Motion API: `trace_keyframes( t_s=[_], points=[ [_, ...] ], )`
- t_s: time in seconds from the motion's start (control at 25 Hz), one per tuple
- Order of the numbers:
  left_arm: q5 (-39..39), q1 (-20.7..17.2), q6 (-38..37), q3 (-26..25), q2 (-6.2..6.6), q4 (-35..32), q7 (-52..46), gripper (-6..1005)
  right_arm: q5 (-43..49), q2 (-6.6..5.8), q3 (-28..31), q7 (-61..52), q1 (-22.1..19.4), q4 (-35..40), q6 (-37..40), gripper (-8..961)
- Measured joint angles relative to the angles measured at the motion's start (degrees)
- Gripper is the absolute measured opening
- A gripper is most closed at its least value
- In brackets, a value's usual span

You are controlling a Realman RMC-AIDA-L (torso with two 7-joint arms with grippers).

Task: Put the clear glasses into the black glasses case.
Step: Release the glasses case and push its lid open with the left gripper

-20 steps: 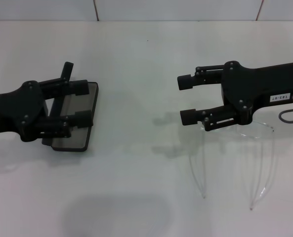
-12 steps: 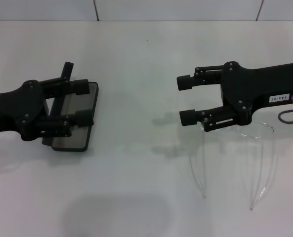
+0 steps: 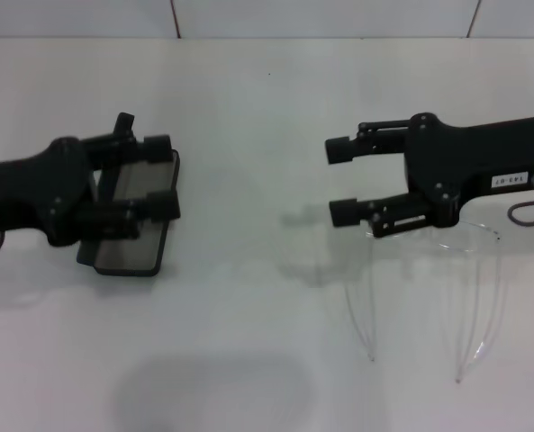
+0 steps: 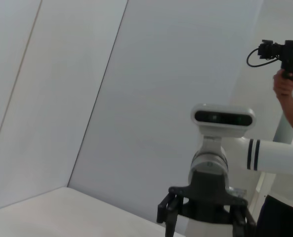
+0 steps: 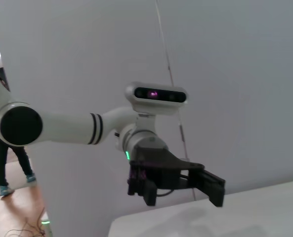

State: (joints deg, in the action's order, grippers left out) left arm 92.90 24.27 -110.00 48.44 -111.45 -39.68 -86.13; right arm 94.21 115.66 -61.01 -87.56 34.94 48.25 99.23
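White desk carries the black glasses case, lying open under the left claw, fingers apart. Right claw, also apart, hovers beside the clear glasses.

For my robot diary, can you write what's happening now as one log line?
left gripper: open, over black glasses case | case: open | right gripper: open, above clear glasses | glasses: on table

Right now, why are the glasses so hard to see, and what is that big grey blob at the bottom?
Head view: the glasses are see-through, so only thin outlines and faint shadows show on the white table. The blob is a soft shadow. Wrist views show neither.
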Motion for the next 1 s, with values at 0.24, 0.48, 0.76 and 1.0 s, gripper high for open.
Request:
trace_keyframes(
  t_s=[0.24,0.48,0.76,1.0],
  points=[
    [0.0,3.1,2.1,-5.5,0.24,-8.1,-17.3,788,0.6,-1.26,2.1,0.3,-1.9,0.6,-5.2,783],
    [10.0,4.3,9.7,-6.2,-0.82,-28.3,-39.4,771,0.6,-2.36,6.6,0.7,-5.1,0.7,-6.5,783],
    [39.1,6.2,12.5,3.4,-6.39,-54.6,-61.7,764,0.7,-2.54,11.4,3.3,-7.3,-0.1,-6.4,783],
    [54.7,6.8,12.7,16.0,-7.92,-61.6,-75.2,748,0.7,-2.51,11.7,6.2,-8.1,-0.6,-6.5,783]
  ],
)
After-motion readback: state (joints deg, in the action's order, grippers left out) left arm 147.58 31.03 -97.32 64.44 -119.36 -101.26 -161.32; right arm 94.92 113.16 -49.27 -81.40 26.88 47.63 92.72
